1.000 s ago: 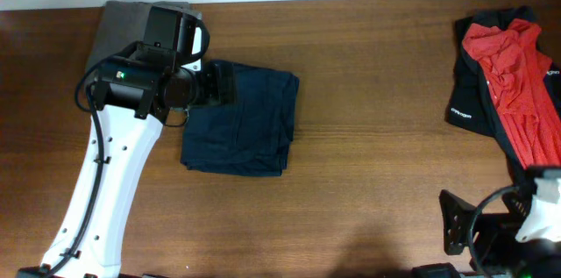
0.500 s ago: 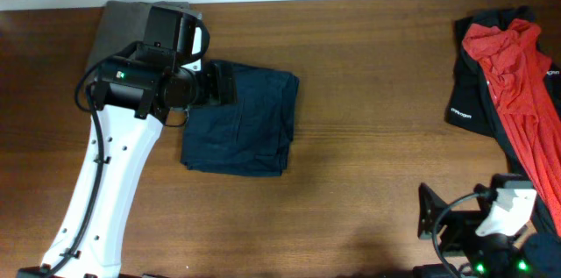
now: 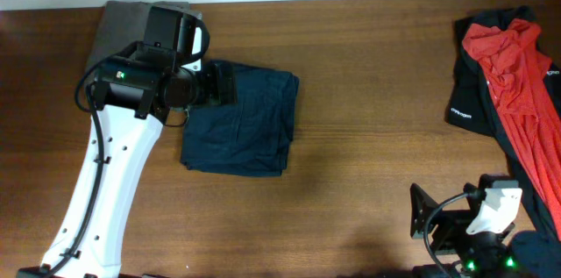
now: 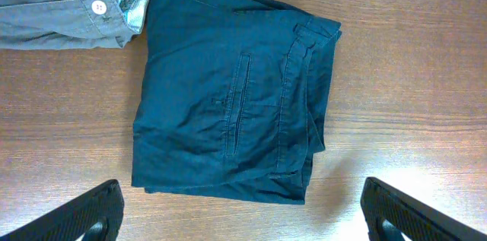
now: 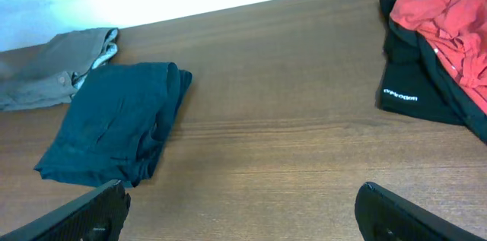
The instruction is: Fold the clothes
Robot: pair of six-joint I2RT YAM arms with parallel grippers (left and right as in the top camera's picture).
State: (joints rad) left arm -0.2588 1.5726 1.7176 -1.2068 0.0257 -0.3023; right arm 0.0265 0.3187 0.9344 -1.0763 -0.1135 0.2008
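Folded dark blue trousers lie on the table at left of centre; they also show in the left wrist view and the right wrist view. A folded grey garment lies behind them at far left, partly hidden by the left arm. A heap of red and black clothes lies at the right edge. My left gripper is open and empty above the trousers. My right gripper is open and empty, above the table at the front right.
The brown wooden table spans the view. The white left arm reaches from the front left. The right arm's gripper and wrist show at the front edge, near the black and red heap.
The right arm has shifted left along the front edge. The left arm and the clothes have not moved.
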